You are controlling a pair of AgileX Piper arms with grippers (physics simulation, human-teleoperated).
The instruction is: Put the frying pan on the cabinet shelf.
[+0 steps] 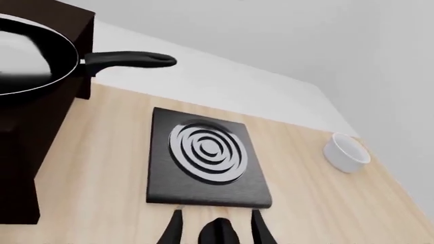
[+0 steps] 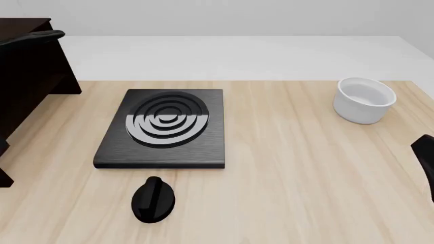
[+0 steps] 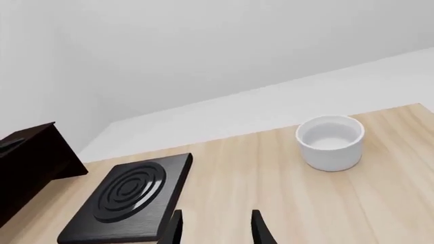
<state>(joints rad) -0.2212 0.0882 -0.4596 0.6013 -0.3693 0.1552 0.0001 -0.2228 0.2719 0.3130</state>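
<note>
Pale tabletop [image 1: 101, 152] is lying under your left gripper [image 1: 215, 229], fingers spread, empty; frying pan [image 1: 27, 61] is sitting ahead on the cabinet shelf [image 1: 40, 132], handle overhanging, so a careless swing risks knocking it. Front view is showing only its handle. Your right gripper [image 3: 215, 229] is gaping, empty.

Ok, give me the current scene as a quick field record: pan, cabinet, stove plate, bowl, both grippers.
frying pan: resting on top of the cabinet, handle sticking out past its edge
stove plate: flat on the table, centre-left, nothing on it
white bowl: upright, far right of the table
left gripper: open, empty, on the near side of the stove plate
right gripper: open, empty, above bare tabletop
</note>
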